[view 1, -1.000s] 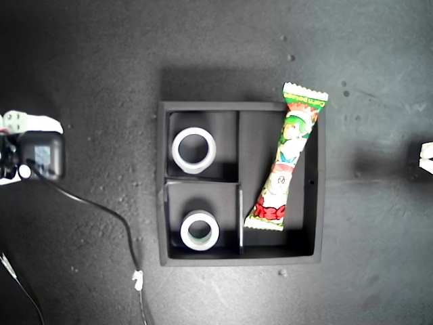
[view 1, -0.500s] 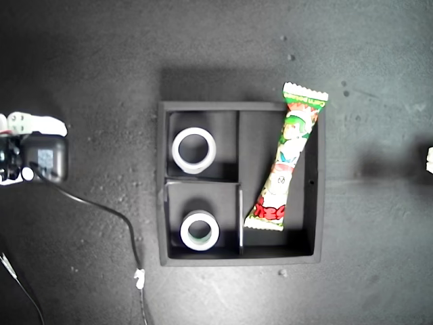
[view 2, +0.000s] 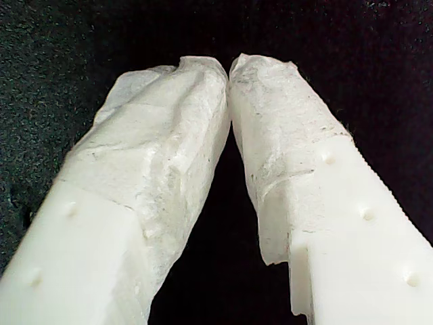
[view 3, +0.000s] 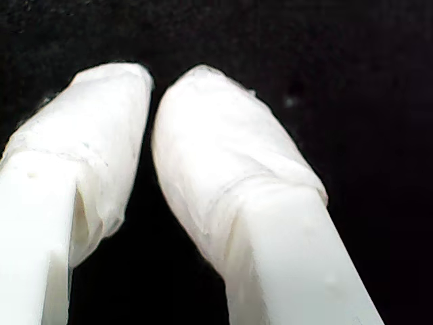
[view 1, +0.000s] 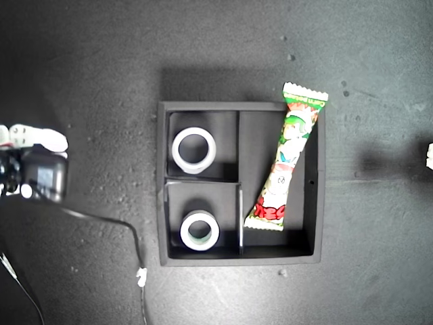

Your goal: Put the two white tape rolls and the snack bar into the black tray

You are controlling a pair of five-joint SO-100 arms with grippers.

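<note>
Three task items sit inside the black tray (view 1: 162, 183)

Exterior view: one white tape roll (view 1: 194, 150) fills the compartment at ten o'clock of the tray, the second tape roll (view 1: 199, 230) the one at seven o'clock, and the snack bar (view 1: 287, 157) leans across the long compartment at three o'clock. First wrist view: my first gripper (view 2: 229, 68) is clenched, tips touching, empty. Second wrist view: my second gripper (view 3: 151, 88) is nearly closed, grasping nothing
</note>
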